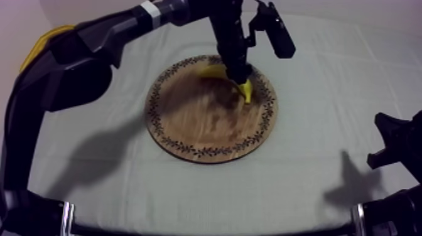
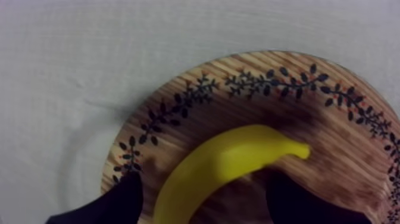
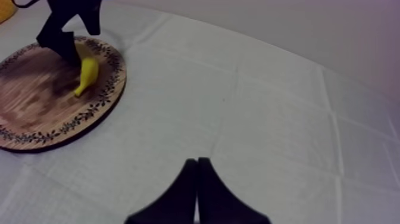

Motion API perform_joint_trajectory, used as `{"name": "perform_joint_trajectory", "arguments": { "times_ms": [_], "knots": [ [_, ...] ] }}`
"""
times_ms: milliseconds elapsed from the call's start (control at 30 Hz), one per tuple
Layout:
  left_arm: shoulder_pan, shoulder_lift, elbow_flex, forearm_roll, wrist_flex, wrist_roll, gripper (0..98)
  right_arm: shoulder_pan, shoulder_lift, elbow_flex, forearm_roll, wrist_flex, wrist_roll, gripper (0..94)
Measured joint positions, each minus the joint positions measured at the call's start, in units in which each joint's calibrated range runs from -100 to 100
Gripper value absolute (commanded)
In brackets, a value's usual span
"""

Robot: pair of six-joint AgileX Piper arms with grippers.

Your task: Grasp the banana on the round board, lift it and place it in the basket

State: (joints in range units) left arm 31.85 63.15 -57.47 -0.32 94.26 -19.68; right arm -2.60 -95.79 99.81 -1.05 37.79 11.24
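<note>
The yellow banana (image 1: 247, 91) lies on the far right part of the round wooden board (image 1: 188, 119). My left gripper (image 1: 236, 74) is down over the banana's middle. In the left wrist view its black fingers (image 2: 122, 199) stand apart on either side of the banana (image 2: 226, 164), with small gaps showing, so it is open. The banana rests on the board (image 2: 333, 149). The yellow basket (image 1: 45, 41) sits at the far left, mostly hidden behind my left arm. My right gripper (image 3: 197, 179) hovers over bare cloth, fingers together as a narrow wedge, shut on nothing.
From the right wrist view the board (image 3: 47, 107), banana (image 3: 88, 74) and left gripper (image 3: 65, 42) lie far off, with a sliver of the basket (image 3: 5, 7) beyond. My right arm (image 1: 395, 141) rests low at the right edge. Cloth surrounds the board.
</note>
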Motion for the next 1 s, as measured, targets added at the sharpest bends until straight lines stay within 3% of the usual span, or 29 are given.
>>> {"name": "perform_joint_trajectory", "arguments": {
  "times_ms": [167, 333, 1000],
  "knots": [
    [0.2, 5.9, -10.6, -0.06, 4.7, -0.1, 72.6, 0.0, 0.0, 0.0, 0.0, 0.0, 0.0, 0.2],
    [-0.5, 8.2, -16.2, 0.32, 5.4, 0.7, 70.1, 0.0, 0.0, 0.0, 0.0, 0.0, 0.0, 0.2],
    [-1.6, 6.7, -5.6, -0.11, 5.6, 0.4, 67.7, 0.0, 0.0, 0.0, 0.0, 0.0, 0.0, 0.2]
  ]
}}
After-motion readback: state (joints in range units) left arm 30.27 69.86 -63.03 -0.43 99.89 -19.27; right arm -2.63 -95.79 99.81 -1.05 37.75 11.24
